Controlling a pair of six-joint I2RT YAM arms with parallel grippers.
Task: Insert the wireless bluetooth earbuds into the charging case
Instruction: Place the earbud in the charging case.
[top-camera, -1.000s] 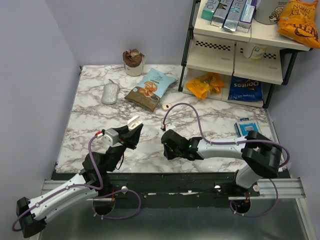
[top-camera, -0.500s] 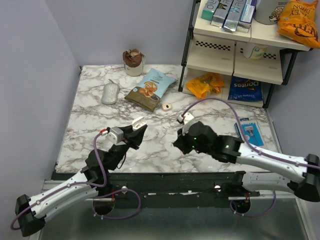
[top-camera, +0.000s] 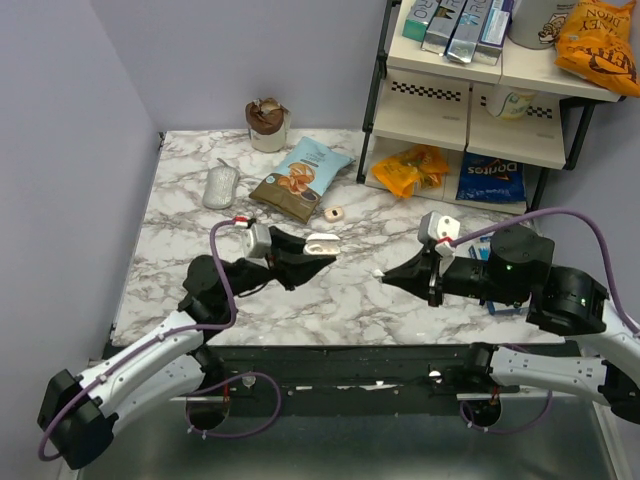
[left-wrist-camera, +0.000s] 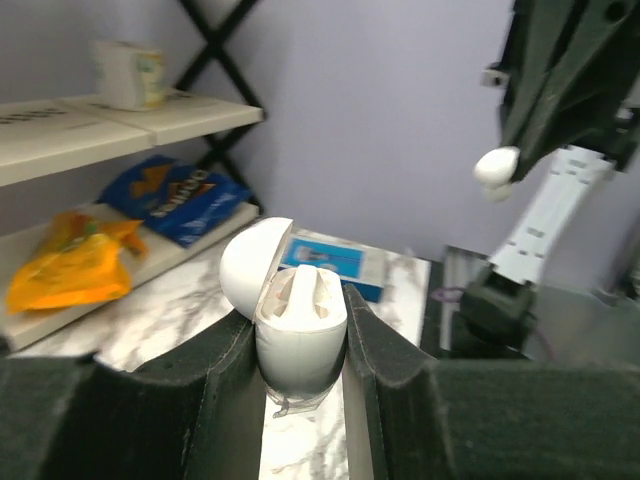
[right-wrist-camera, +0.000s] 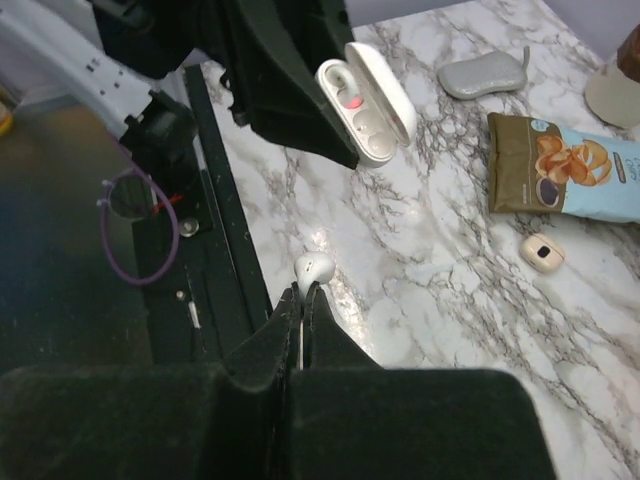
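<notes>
Both arms have lifted and turned to face each other. The left tool (top-camera: 312, 248) squeezes the small white round plastic charging case (right-wrist-camera: 368, 100), lid open, up in the air. The right tool (right-wrist-camera: 303, 296) pinches a tiny white plastic earbud (left-wrist-camera: 497, 168) nearby. No bud looks in yet. Only the right wrist view shows the case's inside.

light: bright, even | shadows: soft | wrist views: near jaws blurred

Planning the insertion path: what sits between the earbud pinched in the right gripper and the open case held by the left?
Nothing: the top view shows only bare marble table between the earbud and the charging case.
</notes>
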